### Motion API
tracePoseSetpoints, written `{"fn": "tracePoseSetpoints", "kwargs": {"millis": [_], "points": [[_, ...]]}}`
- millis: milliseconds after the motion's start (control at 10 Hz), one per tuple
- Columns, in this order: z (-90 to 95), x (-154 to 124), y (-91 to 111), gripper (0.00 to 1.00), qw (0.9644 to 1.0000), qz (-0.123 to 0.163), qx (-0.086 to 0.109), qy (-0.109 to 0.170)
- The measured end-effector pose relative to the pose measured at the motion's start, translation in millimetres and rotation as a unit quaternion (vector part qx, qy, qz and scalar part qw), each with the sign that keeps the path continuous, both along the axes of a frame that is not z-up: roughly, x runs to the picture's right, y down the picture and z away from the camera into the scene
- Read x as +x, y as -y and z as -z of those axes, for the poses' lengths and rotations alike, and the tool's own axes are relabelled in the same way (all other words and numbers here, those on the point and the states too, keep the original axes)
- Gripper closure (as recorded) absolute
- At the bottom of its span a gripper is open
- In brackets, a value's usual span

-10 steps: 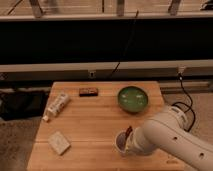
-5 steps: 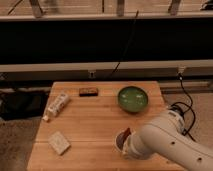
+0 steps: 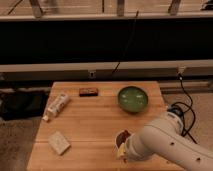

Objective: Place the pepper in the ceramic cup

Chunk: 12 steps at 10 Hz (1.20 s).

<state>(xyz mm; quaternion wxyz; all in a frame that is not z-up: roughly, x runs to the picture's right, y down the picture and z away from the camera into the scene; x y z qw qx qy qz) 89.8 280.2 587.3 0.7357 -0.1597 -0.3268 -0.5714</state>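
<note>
I have the wooden counter (image 3: 100,125) filling the middle of my view, with the robot's thick white arm (image 3: 165,142) reaching in from the near right corner. Over the last second that arm has crept a little further left and down across the near edge, so it now covers more of the spot I care about.

Beyond it, on the far right of the counter, sits the wide green bowl (image 3: 133,98), untouched and not my target. On the left lie a white tube (image 3: 56,106) and, nearer me, a pale block (image 3: 59,142); a small dark bar (image 3: 88,91) rests at the far side. None of these has shifted.

The ceramic cup (image 3: 120,140) stands at the near right, just at the tip of the arm, only its left rim showing. The hand (image 3: 124,146) is down at that cup, hidden behind the wrist, and I cannot tell how it is set. The pepper (image 3: 123,134) shows as a dark red patch right at the cup's mouth, at or just inside it.

I judge the drop is nearly done: the pepper is over or in the cup, and only a clean lift away remains.
</note>
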Motion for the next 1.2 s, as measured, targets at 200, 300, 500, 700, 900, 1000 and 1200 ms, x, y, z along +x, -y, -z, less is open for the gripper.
{"fn": "tracePoseSetpoints", "kwargs": {"millis": [200, 300, 500, 700, 900, 1000, 1200], "points": [[-4.0, 6.9, 0.9, 0.2, 1.0, -0.006, -0.002, 0.006], [-5.8, 12.7, 3.3, 0.2, 0.9999, -0.011, -0.003, 0.009], [-6.6, 22.4, 10.9, 0.2, 0.9997, -0.023, 0.001, 0.009], [-7.1, 34.7, 20.2, 0.2, 0.9992, -0.039, 0.004, 0.003], [-8.9, 44.7, 24.9, 0.2, 0.9988, -0.049, 0.004, -0.003], [-8.8, 41.9, 20.3, 0.2, 0.9992, -0.04, 0.001, 0.001], [-8.5, 34.5, 19.9, 0.2, 0.9992, -0.04, 0.003, 0.001]]}}
